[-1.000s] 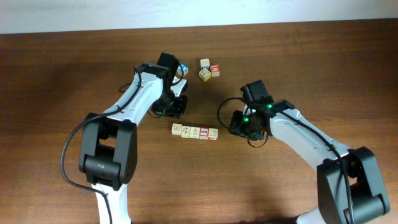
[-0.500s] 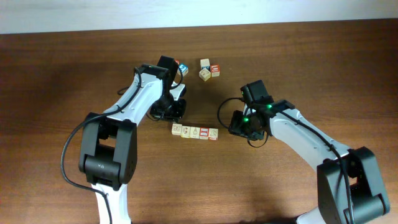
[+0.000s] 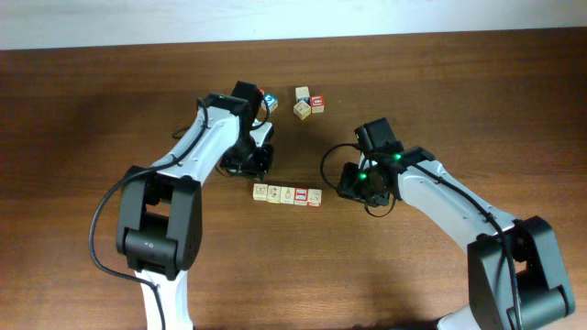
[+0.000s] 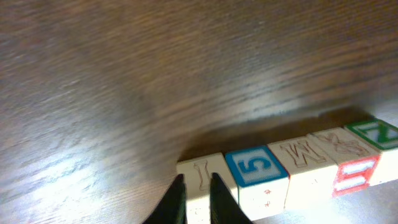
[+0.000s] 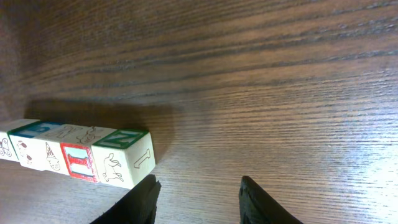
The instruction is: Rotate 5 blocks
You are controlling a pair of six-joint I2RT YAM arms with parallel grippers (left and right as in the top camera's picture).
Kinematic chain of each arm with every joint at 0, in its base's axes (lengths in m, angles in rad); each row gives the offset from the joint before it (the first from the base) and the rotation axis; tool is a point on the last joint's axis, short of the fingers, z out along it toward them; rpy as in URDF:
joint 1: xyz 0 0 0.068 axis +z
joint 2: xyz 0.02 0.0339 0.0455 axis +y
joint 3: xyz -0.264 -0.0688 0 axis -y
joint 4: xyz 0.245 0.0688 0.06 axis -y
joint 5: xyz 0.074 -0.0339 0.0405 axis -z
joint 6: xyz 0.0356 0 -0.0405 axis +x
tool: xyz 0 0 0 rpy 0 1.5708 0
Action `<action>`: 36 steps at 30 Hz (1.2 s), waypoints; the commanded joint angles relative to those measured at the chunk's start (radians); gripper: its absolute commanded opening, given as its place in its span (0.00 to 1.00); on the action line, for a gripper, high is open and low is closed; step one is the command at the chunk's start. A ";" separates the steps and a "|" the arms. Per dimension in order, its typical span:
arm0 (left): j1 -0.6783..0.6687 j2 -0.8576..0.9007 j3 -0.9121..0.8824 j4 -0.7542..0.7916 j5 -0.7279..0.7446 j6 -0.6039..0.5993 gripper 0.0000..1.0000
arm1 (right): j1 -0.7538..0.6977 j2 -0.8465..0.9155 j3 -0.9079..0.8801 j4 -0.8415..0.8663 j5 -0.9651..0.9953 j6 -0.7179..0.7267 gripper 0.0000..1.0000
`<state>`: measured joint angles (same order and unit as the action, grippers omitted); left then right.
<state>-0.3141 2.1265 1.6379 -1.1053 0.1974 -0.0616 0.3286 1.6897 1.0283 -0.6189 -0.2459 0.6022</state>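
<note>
My left pincer (image 4: 196,180) is barely parted and empty, near one end of the blocks (image 3: 287,194) rowed on the desk (image 3: 440,92). My right pincer (image 5: 199,182) gapes empty by the other end. Each wrist view crops the row.

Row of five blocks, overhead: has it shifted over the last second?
No. The row of five blocks keeps its spot below the three-cube cluster.

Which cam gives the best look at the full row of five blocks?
Overhead: the row of five blocks shows whole and unobstructed, though small. Left wrist is close with readable letters, but the frame edges crop it. Right wrist catches all five; only the farthest is cut by the left edge.
</note>
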 commanded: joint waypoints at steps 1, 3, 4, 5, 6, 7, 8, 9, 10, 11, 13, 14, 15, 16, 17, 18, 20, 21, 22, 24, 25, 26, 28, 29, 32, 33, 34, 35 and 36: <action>0.062 0.005 0.153 -0.078 -0.035 -0.006 0.17 | -0.002 0.005 -0.004 0.003 -0.006 0.006 0.42; 0.107 0.005 0.214 -0.159 -0.066 -0.005 0.11 | -0.002 0.005 -0.004 0.003 -0.013 0.006 0.42; 0.136 0.005 0.215 -0.196 -0.068 -0.001 0.03 | -0.002 0.005 -0.005 0.003 -0.013 0.006 0.38; 0.163 0.005 0.207 -0.228 -0.076 0.002 0.00 | -0.002 0.005 -0.005 0.003 -0.012 0.021 0.28; 0.183 0.005 0.191 -0.241 -0.088 0.002 0.00 | -0.002 0.005 -0.005 0.003 -0.012 0.041 0.18; 0.198 0.005 0.169 -0.239 -0.090 0.002 0.00 | -0.001 0.008 -0.005 0.003 -0.011 0.061 0.09; 0.205 0.005 0.134 -0.212 -0.090 0.003 0.00 | -0.001 0.019 -0.005 0.004 -0.013 0.079 0.04; 0.206 0.005 0.097 -0.184 -0.090 0.007 0.00 | -0.001 0.034 -0.005 0.004 -0.013 0.088 0.04; 0.206 0.005 0.071 -0.163 -0.089 0.009 0.00 | -0.001 0.045 -0.005 0.005 -0.019 0.093 0.04; 0.206 0.005 0.031 -0.129 -0.089 0.010 0.00 | -0.002 0.058 -0.004 0.009 -0.039 0.095 0.04; 0.206 0.005 -0.016 -0.096 -0.048 0.065 0.00 | -0.002 0.071 -0.004 0.028 -0.090 0.095 0.04; 0.206 0.005 -0.037 -0.085 -0.011 0.094 0.00 | 0.005 0.075 -0.004 0.039 -0.102 0.113 0.04; 0.206 0.005 -0.048 -0.075 -0.002 0.101 0.00 | 0.012 0.080 -0.004 0.046 -0.106 0.114 0.04; 0.206 0.005 -0.051 -0.072 -0.002 0.101 0.00 | 0.019 0.086 -0.004 0.053 -0.114 0.118 0.04; 0.206 0.005 -0.052 -0.072 -0.003 0.101 0.00 | 0.026 0.094 -0.004 0.059 -0.119 0.134 0.04; 0.206 0.005 -0.052 -0.071 -0.002 0.101 0.00 | 0.029 0.102 -0.004 0.067 -0.129 0.137 0.04; 0.206 0.005 -0.052 -0.066 -0.002 0.100 0.00 | 0.031 0.120 -0.004 0.085 -0.153 0.137 0.04; 0.206 0.005 -0.052 -0.062 -0.002 0.100 0.00 | 0.031 0.132 -0.004 0.093 -0.166 0.140 0.04; 0.206 0.005 -0.052 -0.058 0.016 0.101 0.00 | 0.031 0.142 -0.004 0.101 -0.176 0.140 0.04; 0.205 0.005 -0.052 -0.056 0.051 0.100 0.00 | 0.031 0.148 -0.004 0.119 -0.193 0.140 0.04; 0.205 0.005 -0.052 -0.057 0.060 0.101 0.00 | 0.031 0.148 -0.004 0.127 -0.193 0.140 0.04; 0.204 0.005 -0.053 -0.057 0.083 0.105 0.00 | 0.031 0.148 -0.004 0.127 -0.193 0.140 0.04; 0.198 0.005 -0.066 -0.051 0.169 0.158 0.00 | 0.031 0.148 -0.004 0.126 -0.193 0.140 0.04; 0.194 0.005 -0.078 -0.045 0.182 0.162 0.00 | 0.031 0.148 -0.004 0.126 -0.193 0.139 0.04; 0.190 0.005 -0.153 0.007 0.220 0.162 0.00 | 0.031 0.148 -0.004 0.126 -0.193 0.139 0.04; 0.190 0.005 -0.165 0.014 0.243 0.167 0.00 | 0.032 0.148 -0.005 0.126 -0.193 0.139 0.04; 0.190 0.005 -0.180 0.025 0.275 0.174 0.00 | 0.034 0.148 -0.004 0.127 -0.193 0.139 0.04; 0.190 0.005 -0.185 0.029 0.306 0.195 0.00 | 0.037 0.148 -0.004 0.130 -0.192 0.139 0.04; 0.190 0.005 -0.185 0.034 0.315 0.195 0.00 | 0.040 0.148 -0.004 0.132 -0.192 0.139 0.04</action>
<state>-0.1238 2.1273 1.4643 -1.0813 0.4267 0.0914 0.3546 1.8248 1.0283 -0.4919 -0.4328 0.7338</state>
